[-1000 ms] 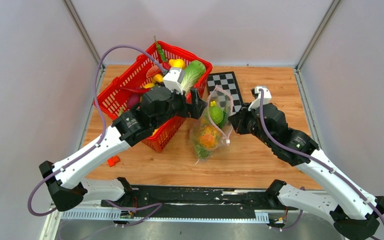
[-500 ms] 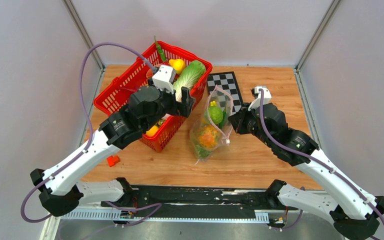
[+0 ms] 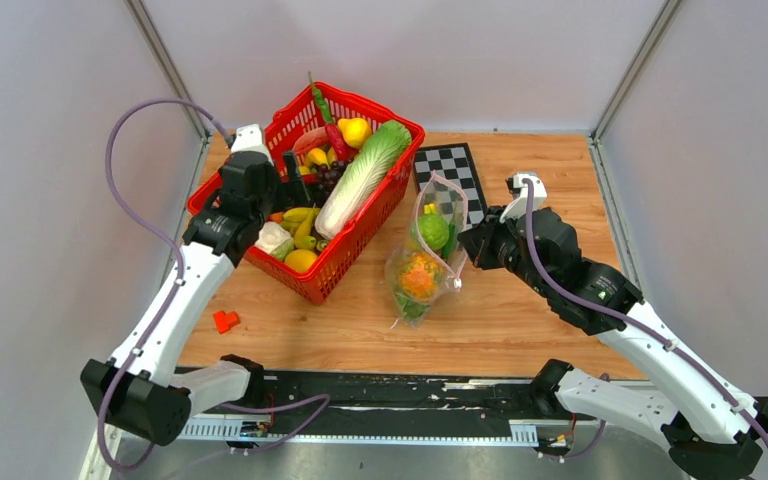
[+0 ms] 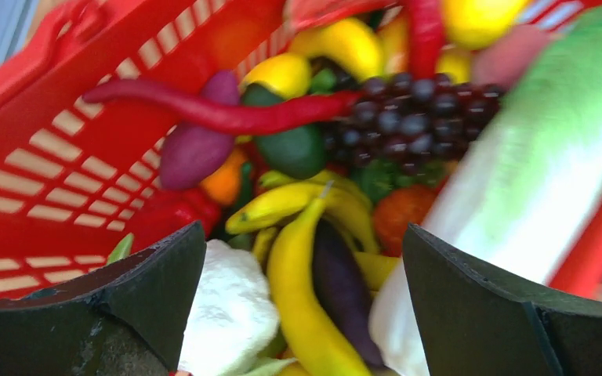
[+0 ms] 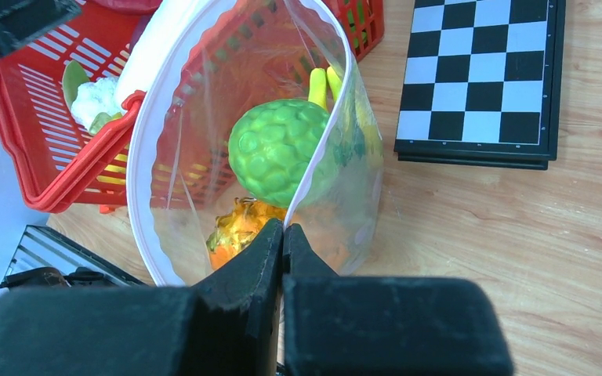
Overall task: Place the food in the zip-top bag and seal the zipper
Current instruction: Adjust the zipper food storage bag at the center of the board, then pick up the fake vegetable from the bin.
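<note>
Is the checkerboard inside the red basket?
No, the checkerboard lies flat on the table, outside the red basket.

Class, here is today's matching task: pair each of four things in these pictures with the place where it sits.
Things
1. bumpy green fruit
2. long cabbage
3. chequered board
4. small red piece

Places
A. alone on the table, on the near side of the red basket
B. inside the clear bag
C. lying in the red basket
D. flat on the table, beyond the clear bag

Pairs: 1-B, 2-C, 3-D, 4-A
</note>
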Motion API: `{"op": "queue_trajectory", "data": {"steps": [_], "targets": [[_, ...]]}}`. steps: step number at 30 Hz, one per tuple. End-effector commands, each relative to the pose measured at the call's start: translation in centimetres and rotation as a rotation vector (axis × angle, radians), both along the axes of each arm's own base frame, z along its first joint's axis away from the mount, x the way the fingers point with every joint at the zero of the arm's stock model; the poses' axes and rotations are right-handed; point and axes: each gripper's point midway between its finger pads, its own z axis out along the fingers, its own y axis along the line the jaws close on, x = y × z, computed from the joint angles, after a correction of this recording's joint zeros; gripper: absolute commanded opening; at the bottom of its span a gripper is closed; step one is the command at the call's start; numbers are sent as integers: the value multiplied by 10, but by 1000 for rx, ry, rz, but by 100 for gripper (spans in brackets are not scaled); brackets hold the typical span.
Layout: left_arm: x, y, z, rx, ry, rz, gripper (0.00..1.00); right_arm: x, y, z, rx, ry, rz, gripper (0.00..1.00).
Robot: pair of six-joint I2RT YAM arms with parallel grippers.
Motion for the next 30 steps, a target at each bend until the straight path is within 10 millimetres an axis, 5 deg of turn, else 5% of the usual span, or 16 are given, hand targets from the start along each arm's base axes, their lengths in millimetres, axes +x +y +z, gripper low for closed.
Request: {"op": "queue_trajectory", "data": {"steps": [1, 5, 8, 15, 21, 26, 30], "targets": [[13, 23, -37, -104, 88, 128, 100, 4, 3, 34, 72, -97, 9, 0], [24, 26, -59, -100, 137, 134, 100, 4, 3, 33, 71, -97, 11, 0], [38, 23, -56, -108, 99, 123, 100, 3, 4, 33, 73, -98, 16, 0], [96, 6, -5, -100, -48, 22, 100, 4, 4, 33, 72, -100, 16, 0], [170, -34, 8, -254, -145, -109, 100, 7, 9, 31, 64, -98, 25, 0], [225, -65, -13, -362, -113, -202, 89, 10, 16, 28, 55, -87, 43, 0], [251, -74, -45, -403, -93, -213, 73, 11, 20, 27, 52, -83, 54, 0]]}}
